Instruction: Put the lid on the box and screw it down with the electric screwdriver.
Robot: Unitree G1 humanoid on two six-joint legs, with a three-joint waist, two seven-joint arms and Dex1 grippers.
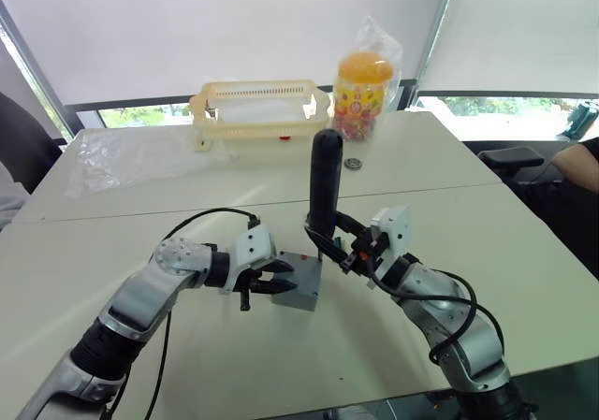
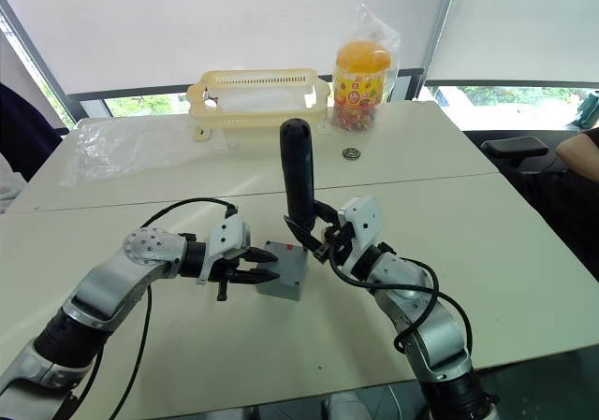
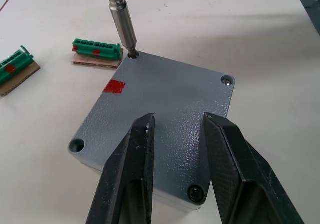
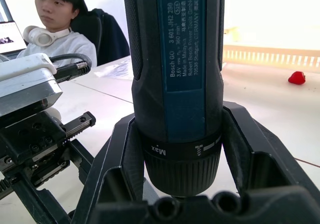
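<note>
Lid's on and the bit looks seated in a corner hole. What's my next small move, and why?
Probably run the electric screwdriver and press straight down. Its bit sits in a corner hole of the lid, the right gripper clamps the tool upright, and the left gripper rests over the lid on the box, steadying it.

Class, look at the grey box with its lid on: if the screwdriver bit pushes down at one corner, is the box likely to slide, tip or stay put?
The box probably stays flat: it looks squat and rigid. It may twist or slide on the smooth table, since the bit of the electric screwdriver presses off-centre at a corner. The left gripper over the lid likely steadies it.
</note>
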